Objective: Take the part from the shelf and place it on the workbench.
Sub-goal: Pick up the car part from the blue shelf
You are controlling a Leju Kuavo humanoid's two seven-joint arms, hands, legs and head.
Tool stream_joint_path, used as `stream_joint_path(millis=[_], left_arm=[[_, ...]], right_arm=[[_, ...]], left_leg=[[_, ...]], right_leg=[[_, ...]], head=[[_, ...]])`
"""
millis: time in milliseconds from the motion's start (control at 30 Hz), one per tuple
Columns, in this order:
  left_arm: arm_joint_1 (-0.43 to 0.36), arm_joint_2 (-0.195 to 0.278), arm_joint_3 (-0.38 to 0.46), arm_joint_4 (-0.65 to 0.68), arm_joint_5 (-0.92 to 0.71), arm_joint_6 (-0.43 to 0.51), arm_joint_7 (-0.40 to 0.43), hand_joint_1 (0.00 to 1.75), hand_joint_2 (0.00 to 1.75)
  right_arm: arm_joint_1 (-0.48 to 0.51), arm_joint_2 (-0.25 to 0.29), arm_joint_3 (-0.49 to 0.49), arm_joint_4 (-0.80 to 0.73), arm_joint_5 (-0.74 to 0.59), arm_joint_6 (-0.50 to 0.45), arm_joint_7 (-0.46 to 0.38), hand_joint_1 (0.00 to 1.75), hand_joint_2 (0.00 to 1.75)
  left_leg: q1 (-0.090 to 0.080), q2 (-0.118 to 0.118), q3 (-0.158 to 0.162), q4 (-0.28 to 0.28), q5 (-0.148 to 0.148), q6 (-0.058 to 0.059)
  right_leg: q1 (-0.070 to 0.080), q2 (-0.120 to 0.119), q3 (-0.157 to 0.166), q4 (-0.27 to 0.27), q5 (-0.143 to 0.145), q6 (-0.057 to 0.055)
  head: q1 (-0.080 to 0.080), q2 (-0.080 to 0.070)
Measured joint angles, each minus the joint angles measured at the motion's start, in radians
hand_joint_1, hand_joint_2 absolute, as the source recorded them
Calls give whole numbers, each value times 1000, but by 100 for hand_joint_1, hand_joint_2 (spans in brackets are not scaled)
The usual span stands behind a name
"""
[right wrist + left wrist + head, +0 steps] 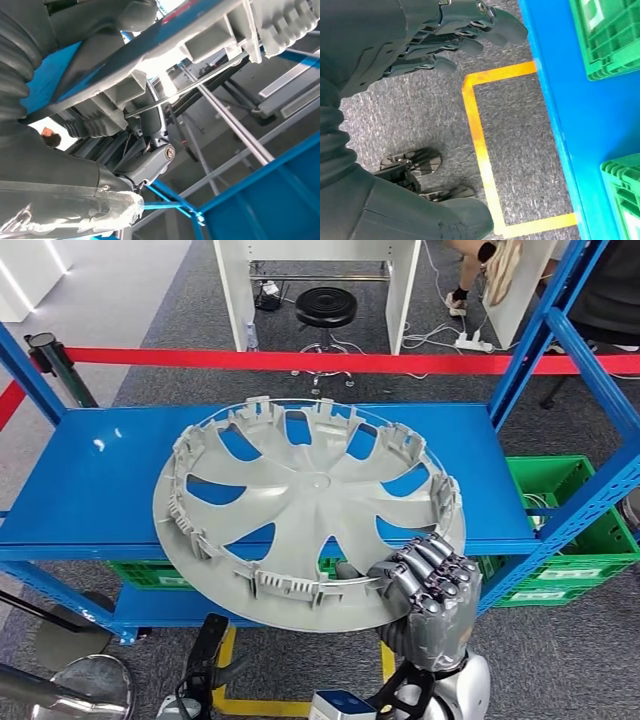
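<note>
One grey hubcap (pixel 302 505), rim in right hand (pixel 434 590).

No text is legible; the white labels on the green crates (pixel 585 540) are too blurred.

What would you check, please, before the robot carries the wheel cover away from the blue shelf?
1. Right hand grips the rim of the wheel cover: ok.
2. Grip balanced: not ok, it holds one edge alone.
3. Cover free of the blue shelf: cannot tell; it is tilted, its far edge over the shelf.
4. Left hand free to support: ok, hanging over the carpet, holding nothing.
5. Clearance from the shelf upright on the right: ok.
6. Workbench ready: cannot tell.
</note>
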Motion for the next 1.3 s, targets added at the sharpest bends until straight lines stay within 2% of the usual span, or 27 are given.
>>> stream_joint_path(millis=[67, 100, 133, 167, 233, 300, 367, 433, 467, 567, 600, 633, 667, 733, 800, 833, 867, 933, 967, 1000, 1067, 1100, 1133, 1167, 1200, 1233, 1300], left_arm=[[3, 3, 0, 0, 5, -9, -1, 0, 175], [6, 5, 0, -1, 6, -13, -1, 0, 175], [8, 7, 0, -1, 7, -17, -1, 0, 175], [11, 10, -1, -1, 7, -22, -2, 0, 175], [35, 17, -8, -2, -7, -45, -26, 0, 175], [102, 33, -23, -3, -34, -83, -91, 0, 175], [187, 57, -36, -1, -50, -111, -158, 0, 175], [248, 79, -42, 2, -56, -124, -184, 0, 175], [265, 88, -44, 3, -60, -129, -186, 0, 175], [278, 104, -51, 6, -52, -165, -193, 0, 175], [280, 106, -51, 6, -39, -185, -206, 0, 175], [281, 108, -49, 6, -23, -207, -230, 0, 175], [282, 109, -45, 6, -7, -229, -260, 0, 175], [282, 113, -34, 6, 22, -267, -324, 0, 175], [279, 109, -28, 1, 38, -303, -355, 0, 175], [278, 103, -29, -6, 43, -318, -358, 0, 175], [279, 93, -34, -16, 47, -329, -360, 0, 175], [278, 70, -46, -33, 55, -333, -360, 0, 175], [276, 59, -52, -37, 58, -332, -360, 0, 175], [273, 50, -57, -41, 59, -330, -360, 0, 175], [267, 39, -63, -46, 62, -328, -360, 0, 175], [266, 37, -65, -47, 65, -328, -360, 0, 175], [265, 36, -67, -47, 68, -328, -360, 0, 175], [265, 36, -68, -48, 71, -329, -360, 0, 175], [265, 36, -71, -49, 74, -330, -360, 0, 175], [265, 35, -74, -50, 77, -331, -360, 0, 175], [264, 33, -82, -51, 82, -332, -360, 0, 175]], right_arm=[[-1, 0, 0, 2, 0, 0, -1, 175, 175], [-1, 0, 0, 4, 1, 0, -1, 175, 175], [-1, 0, -1, 5, 2, 0, -1, 175, 175], [-1, 0, -1, 6, 5, 0, -2, 175, 175], [1, 0, -5, 0, 29, 0, 5, 175, 175], [18, 0, -20, -27, 51, 0, 0, 175, 175], [50, 2, -40, -65, 41, -1, -20, 175, 175], [78, 6, -57, -95, 29, -1, -29, 175, 175], [89, 8, -63, -107, 29, -1, -30, 175, 175], [114, 14, -79, -136, 39, -1, -34, 175, 175], [122, 16, -84, -143, 43, -1, -35, 175, 175], [130, 18, -90, -150, 47, -1, -35, 175, 175], [139, 21, -96, -158, 49, -1, -35, 175, 175], [157, 27, -108, -175, 52, -1, -35, 175, 175], [175, 33, -122, -195, 55, -1, -25, 175, 175], [184, 36, -129, -207, 60, -1, -15, 175, 175], [193, 39, -135, -218, 65, -1, -3, 175, 175], [204, 43, -142, -233, 75, -1, 13, 175, 175], [207, 44, -144, -237, 78, -1, 16, 175, 175], [209, 45, -145, -240, 82, -1, 18, 175, 175], [211, 45, -146, -244, 89, -1, 25, 175, 175], [212, 46, -147, -245, 93, -1, 30, 175, 175], [212, 46, -147, -246, 96, -1, 35, 175, 175], [213, 46, -148, -247, 98, -1, 39, 175, 175], [214, 47, -149, -249, 100, -1, 41, 175, 175], [215, 47, -150, -251, 103, -1, 44, 175, 175], [218, 49, -150, -257, 106, -1, 46, 175, 175]], left_leg=[[-2, 1, -28, 2, 21, 5], [-3, 1, -43, 3, 31, 5], [-3, 1, -57, 4, 41, 4], [-4, 1, -70, 6, 50, 3], [-4, 1, -90, 12, 63, -3], [-7, 5, -98, 19, 71, -11], [-8, 11, -102, 23, 80, -22], [-7, 11, -114, 31, 73, -34], [-6, 9, -124, 49, 46, -40], [2, 6, -166, 204, -92, -59], [5, 6, -173, 260, -117, -63], [7, 6, -170, 295, -117, -65], [10, 6, -152, 296, -95, -66], [14, 5, -69, 204, -39, -66], [13, 2, 29, 63, -41, -59], [10, 1, 55, 17, -52, -53], [7, 0, 64, -5, -59, -45], [4, 1, 49, -9, -44, -28], [4, 3, 39, -10, -33, -19], [5, 5, 28, -11, -21, -11], [1, 7, 0, -10, 2, 0], [-2, 8, -15, -9, 14, 2], [-6, 10, -31, -8, 26, 4], [-10, 11, -47, -6, 37, 6], [-14, 11, -62, -5, 47, 6], [-17, 11, -74, -4, 57, 6], [-23, 10, -93, -2, 75, 2]], right_leg=[[-1, 4, -33, 129, -87, 5], [-1, 5, -40, 182, -105, 7], [-1, 5, -34, 207, -99, 8], [-1, 5, -9, 195, -77, 7], [-1, 5, 86, 77, -37, 2], [1, 10, 181, -55, -47, -5], [4, 16, 211, -103, -62, -11], [0, 16, 197, -109, -51, -23], [-2, 14, 187, -111, -41, -31], [-3, 4, 152, -111, -11, -41], [-3, 2, 139, -110, -1, -41], [-3, 1, 124, -107, 8, -40], [-3, 1, 109, -104, 17, -38], [-3, 2, 81, -95, 34, -31], [-1, 3, 63, -87, 50, -20], [-1, 3, 60, -86, 59, -14], [-1, 2, 57, -88, 69, -8], [-5, 2, 51, -91, 78, 4], [-6, 4, 42, -79, 58, 8], [-7, 5, 29, -48, 19, 11], [-8, 7, -4, 72, -87, 14], [-7, 7, -14, 138, -121, 14], [-7, 7, -14, 185, -130, 13], [-6, 7, 1, 200, -115, 10], [-3, 7, 32, 180, -88, 4], [1, 7, 80, 127, -62, -4], [11, 6, 201, -32, -56, -22]], head=[[1, 0], [1, 0], [1, 0], [1, 0], [1, 0], [0, 0], [-1, 0], [-1, 0], [-3, 0], [-8, 0], [-8, 0], [-8, 0], [-8, 0], [-8, 0], [-8, 0], [-8, 0], [-8, 0], [-9, 0], [-8, 0], [-6, 0], [-2, 0], [-1, 0], [-1, 0], [-1, 0], [-1, 0], [-1, 0], [-2, 0]])
